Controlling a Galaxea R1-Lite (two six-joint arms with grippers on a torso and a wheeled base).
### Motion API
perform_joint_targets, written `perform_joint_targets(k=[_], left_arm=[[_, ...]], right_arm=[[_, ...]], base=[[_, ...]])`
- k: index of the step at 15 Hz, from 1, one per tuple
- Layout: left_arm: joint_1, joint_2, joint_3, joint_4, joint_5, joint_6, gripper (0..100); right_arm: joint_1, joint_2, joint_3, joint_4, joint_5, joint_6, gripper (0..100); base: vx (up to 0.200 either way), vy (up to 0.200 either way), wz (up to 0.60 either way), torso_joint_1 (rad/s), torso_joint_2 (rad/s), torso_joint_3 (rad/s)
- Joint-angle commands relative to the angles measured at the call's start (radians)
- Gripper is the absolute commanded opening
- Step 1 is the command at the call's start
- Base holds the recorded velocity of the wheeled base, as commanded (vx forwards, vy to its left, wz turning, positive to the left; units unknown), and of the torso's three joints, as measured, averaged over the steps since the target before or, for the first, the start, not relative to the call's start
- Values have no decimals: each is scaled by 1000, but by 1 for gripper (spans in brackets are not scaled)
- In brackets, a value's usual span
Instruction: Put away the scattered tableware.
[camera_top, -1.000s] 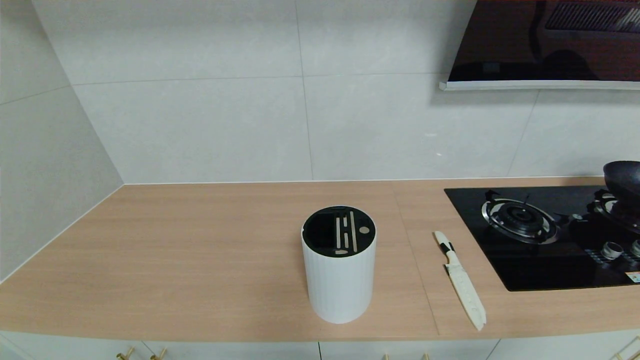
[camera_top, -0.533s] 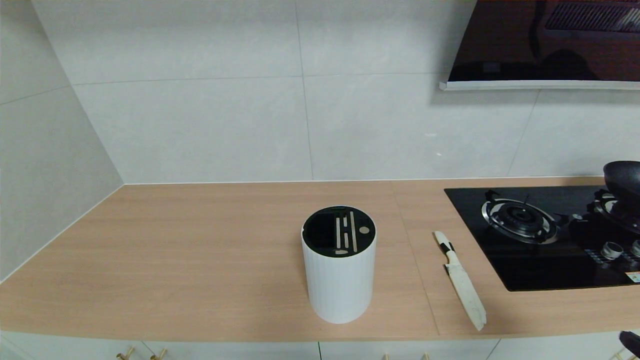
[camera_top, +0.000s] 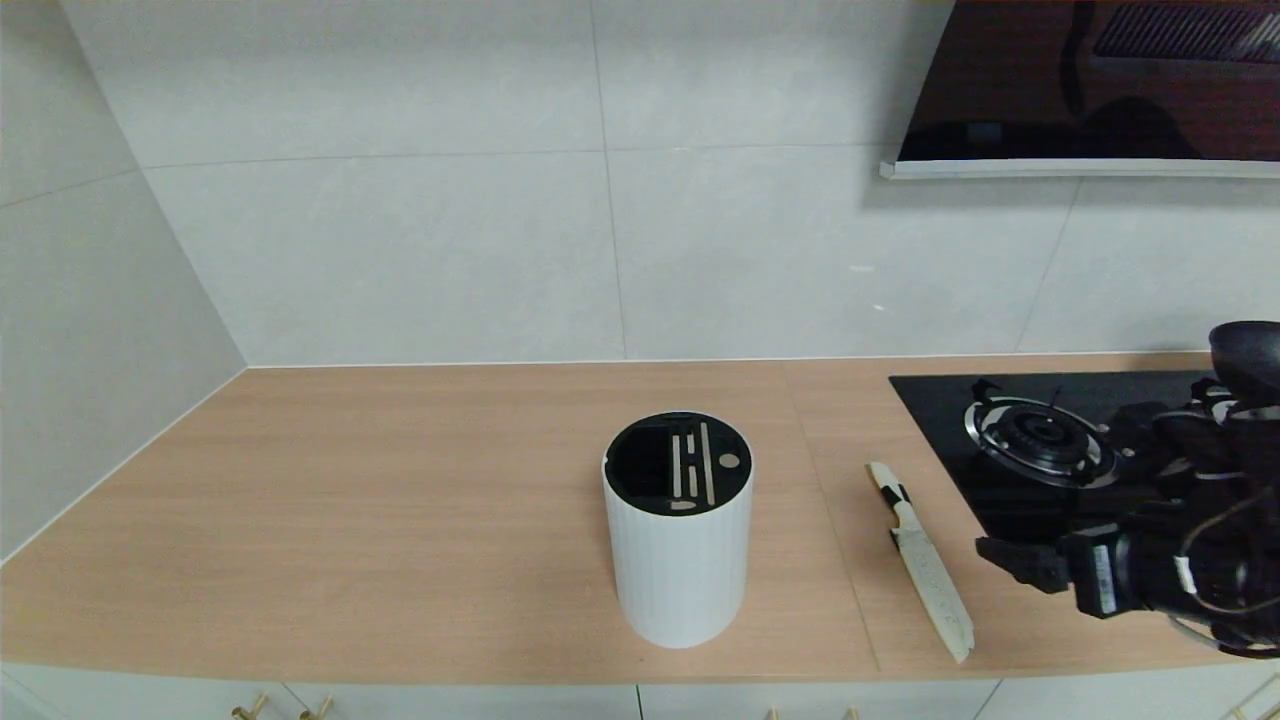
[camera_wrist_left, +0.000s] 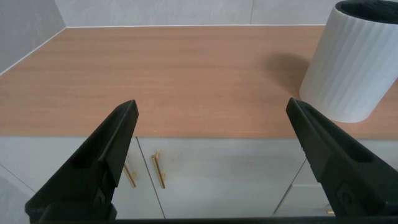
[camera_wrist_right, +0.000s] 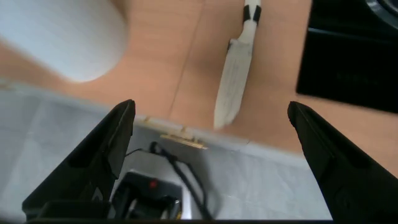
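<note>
Beside the knife (camera_top: 925, 568) hovers the right end effector (camera_wrist_right: 209, 109).

desk (camera_top: 400, 500): light wood, against tiled wall (camera_top: 400, 220) | gas hob (camera_top: 940, 400): black glass, desk's right end | dark pan (camera_top: 1245, 350): on far burner (partly cut off) | range hood (camera_top: 1090, 90): above hob | brass handles (camera_wrist_left: 158, 169): cabinet fronts under desk

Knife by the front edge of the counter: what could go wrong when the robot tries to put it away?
The knife lies flat with its tip near the front edge of the counter; a nudge from the right gripper could push it off. The white holder has narrow slots on top; a tilted blade might miss them or tip the holder.
</note>
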Motion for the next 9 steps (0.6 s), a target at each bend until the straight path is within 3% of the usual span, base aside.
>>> perform_joint_targets(k=[1,5,9], left_arm=[[0,0,0,0,0,0,100],[0,0,0,0,0,-2,100],[0,0,0,0,0,-2,100]], right_arm=[[19,340,-48,-167,-58,0,100],[19,504,-115,-211,-97,0,100],[19,669,-128,-384,-146,6,100]], base=[[0,0,0,0,0,0],[0,0,0,0,0,0],[0,0,0,0,0,0]])
